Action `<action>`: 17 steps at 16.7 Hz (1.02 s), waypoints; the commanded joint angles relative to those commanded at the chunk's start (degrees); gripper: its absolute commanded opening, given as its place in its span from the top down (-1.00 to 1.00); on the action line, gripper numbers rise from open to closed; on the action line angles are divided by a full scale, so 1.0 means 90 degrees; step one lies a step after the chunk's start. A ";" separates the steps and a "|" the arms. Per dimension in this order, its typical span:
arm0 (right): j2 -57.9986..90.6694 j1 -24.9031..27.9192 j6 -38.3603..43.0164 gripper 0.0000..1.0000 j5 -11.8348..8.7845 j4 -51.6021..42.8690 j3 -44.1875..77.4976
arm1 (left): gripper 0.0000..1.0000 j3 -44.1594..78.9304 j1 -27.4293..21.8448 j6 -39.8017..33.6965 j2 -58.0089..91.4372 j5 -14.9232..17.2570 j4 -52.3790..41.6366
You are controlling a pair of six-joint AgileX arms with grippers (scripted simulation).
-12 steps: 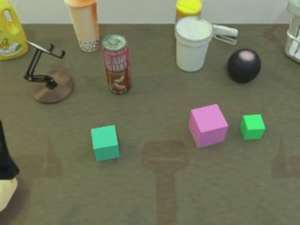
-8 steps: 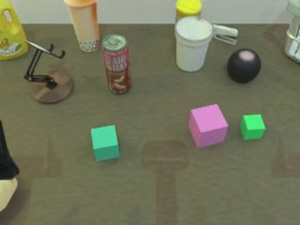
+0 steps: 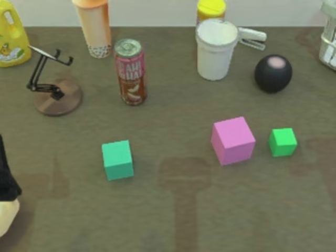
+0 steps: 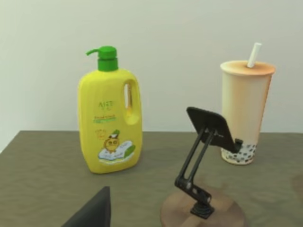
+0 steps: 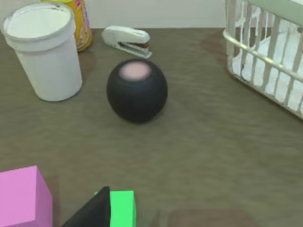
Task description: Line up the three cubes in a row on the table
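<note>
Three cubes on the olive-brown tabletop (image 3: 173, 220), none in a neat row. Pink cube (image 3: 233, 140), the big one, right of the middle. Small bright green cube (image 3: 283, 142) just beside it on the right, not touching. Teal-green cube (image 3: 117, 159) well apart, over on the left and a bit nearer the front edge.

Behind the pink cube, a white cup (image 3: 216, 49) with a yellow-capped bottle (image 3: 211, 9) and a white stapler (image 3: 252, 38) near it. Black ball with a pink top (image 3: 273, 73) to the right of the cup. White basket (image 3: 329, 39) at the far right edge. Behind the teal-green cube, a red drink can (image 3: 130, 71) standing up. Bubble tea cup (image 3: 94, 26) at the back, a black phone stand on a round wooden base (image 3: 52, 89) to the left, and a yellow pump bottle (image 3: 10, 37) in the back left corner.

Left arm (image 3: 6, 194) parked at the left edge of the tabletop. Right arm out of the top view. Only a dark tip showing in each wrist view, so cannot tell if either set of jaws is open or closed.
</note>
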 joint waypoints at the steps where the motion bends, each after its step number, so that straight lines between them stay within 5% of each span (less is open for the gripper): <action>1: 0.0702 0.0085 0.0059 -1.00 -0.0002 -0.0336 0.0487 | -1.00 0.0000 0.0000 0.0000 0.0000 0.0000 0.0000; 9: 0.6200 0.0741 0.0547 -1.00 0.0001 -0.3071 0.4324 | -1.00 0.0000 0.0000 0.0000 0.0000 0.0000 0.0000; 17: 0.9446 0.1158 0.0861 -1.00 0.0024 -0.4715 0.6928 | -1.00 0.0000 0.0000 0.0000 0.0000 0.0000 0.0000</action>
